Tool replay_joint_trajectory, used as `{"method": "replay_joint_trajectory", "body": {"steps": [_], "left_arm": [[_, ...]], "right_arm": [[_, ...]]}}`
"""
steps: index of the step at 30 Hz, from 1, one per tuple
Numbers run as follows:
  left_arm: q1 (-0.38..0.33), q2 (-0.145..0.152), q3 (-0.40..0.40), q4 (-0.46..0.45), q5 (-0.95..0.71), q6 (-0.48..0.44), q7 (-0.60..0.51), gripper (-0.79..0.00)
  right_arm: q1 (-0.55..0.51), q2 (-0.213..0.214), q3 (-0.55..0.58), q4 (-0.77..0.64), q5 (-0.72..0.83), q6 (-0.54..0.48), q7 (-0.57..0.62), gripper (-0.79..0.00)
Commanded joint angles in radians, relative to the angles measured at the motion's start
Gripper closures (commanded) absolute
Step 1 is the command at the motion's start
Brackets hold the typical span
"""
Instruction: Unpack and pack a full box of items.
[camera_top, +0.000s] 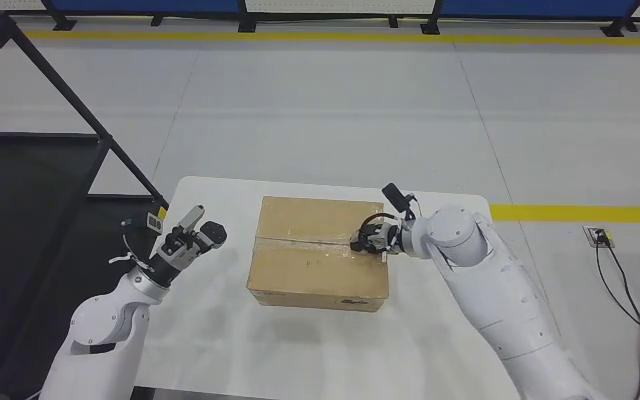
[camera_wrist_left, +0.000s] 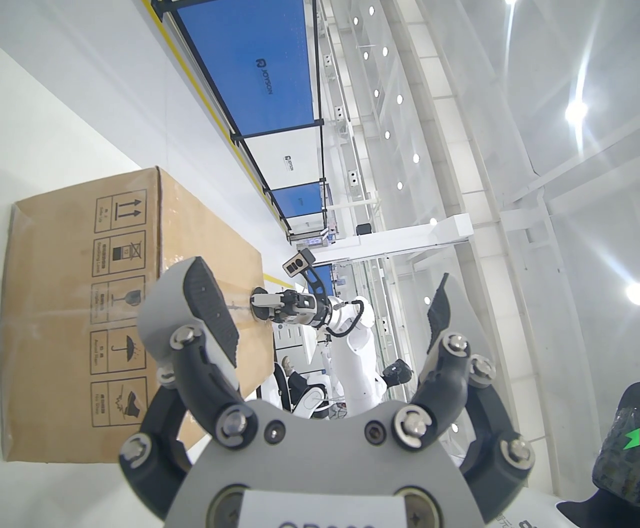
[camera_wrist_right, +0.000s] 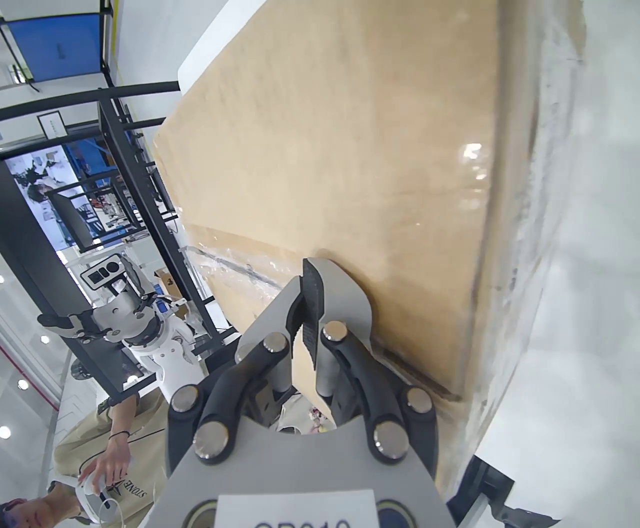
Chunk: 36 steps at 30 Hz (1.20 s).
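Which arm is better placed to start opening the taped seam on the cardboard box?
Probably the right arm: its shut jaws sit at the end of the tape seam on top of the box. The left arm is off to the box's side, jaws open, touching nothing.

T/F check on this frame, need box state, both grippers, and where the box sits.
1. The box has its flaps open. False: it is closed, with tape along the top seam.
2. The left gripper is open and apart from the box. True.
3. The right gripper is wide open above the table. False: it is shut, at the taped seam on the box's top edge.
4. The box sits on the white table. True.
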Motion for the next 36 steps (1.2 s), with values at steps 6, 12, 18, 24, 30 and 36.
{"method": "replay_joint_trajectory", "body": {"steps": [6, 12, 18, 24, 30, 36], "left_arm": [[-0.006, 0.001, 0.003, 0.005, -0.001, 0.001, -0.005, -0.785], [-0.011, 0.003, 0.007, 0.010, -0.002, 0.000, -0.009, -0.785], [-0.016, 0.004, 0.009, 0.014, 0.001, 0.000, -0.013, -0.785], [-0.020, 0.007, 0.001, 0.019, 0.004, 0.000, -0.018, -0.785], [-0.029, 0.011, -0.017, 0.048, -0.013, 0.010, -0.019, -0.785], [-0.035, 0.013, -0.022, 0.068, -0.013, 0.014, -0.023, -0.784]], "right_arm": [[-0.052, 0.024, 0.059, -0.063, -0.009, 0.019, 0.003, 0.000], [-0.107, 0.043, 0.103, -0.122, -0.018, 0.036, -0.003, 0.000], [-0.176, 0.062, 0.174, -0.186, 0.006, 0.023, -0.026, 0.000], [-0.280, 0.084, 0.292, -0.283, 0.072, -0.048, -0.075, 0.000], [-0.371, 0.099, 0.408, -0.325, 0.172, -0.184, -0.093, -0.785], [-0.371, 0.099, 0.408, -0.325, 0.172, -0.184, -0.093, -0.446]]}}
